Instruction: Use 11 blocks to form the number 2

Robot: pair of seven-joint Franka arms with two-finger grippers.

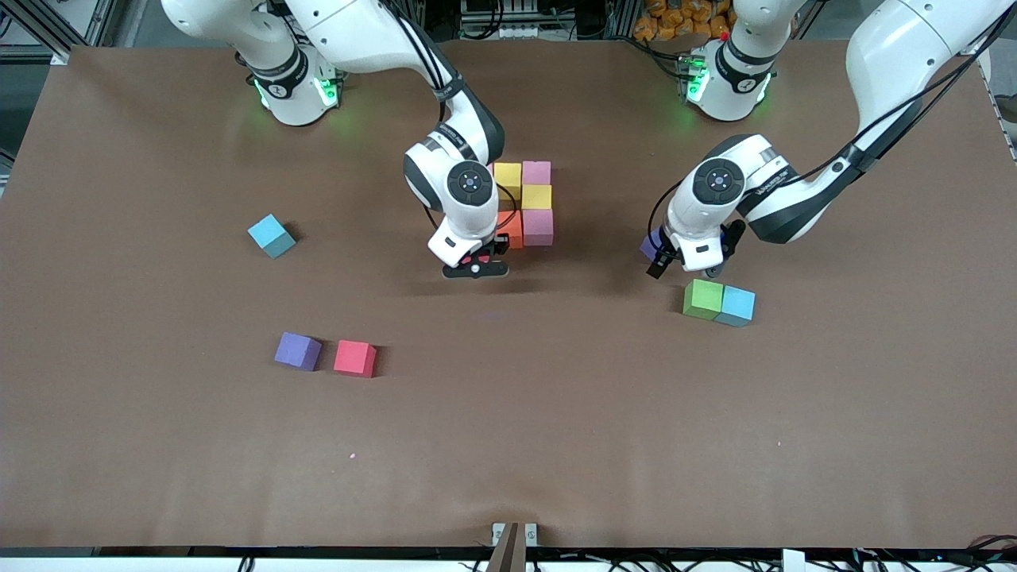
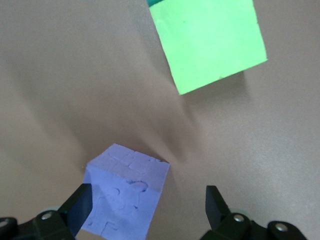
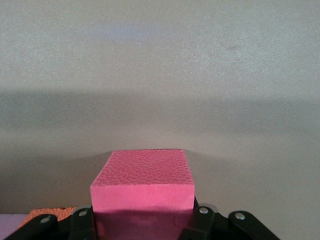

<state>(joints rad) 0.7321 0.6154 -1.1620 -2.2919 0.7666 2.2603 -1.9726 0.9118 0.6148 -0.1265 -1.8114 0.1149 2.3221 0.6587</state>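
Right wrist view: the right gripper (image 3: 143,220) is clamped on a red cube (image 3: 142,187), which sticks out past its fingers above bare table (image 3: 160,75). An orange cube (image 3: 52,213) shows just beside the gripper. From the front, this gripper (image 1: 475,266) hangs at the edge of the unfinished number 2 (image 1: 527,202), a tight cluster of pink (image 1: 537,226), yellow (image 1: 536,196) and orange cubes partly hidden by the arm.

The left gripper (image 2: 147,205) is spread wide, with a purple cube (image 2: 125,192) standing between its fingers (image 2: 77,205) and leaning toward one of them; whether a finger touches the cube I cannot tell. A green cube (image 2: 210,42) lies near it on the table, touching a light-blue cube (image 1: 735,305).

Toward the right arm's end, well apart from both grippers, lie another purple cube (image 1: 298,350) beside a second red cube (image 1: 354,357), and another light-blue cube (image 1: 271,235).
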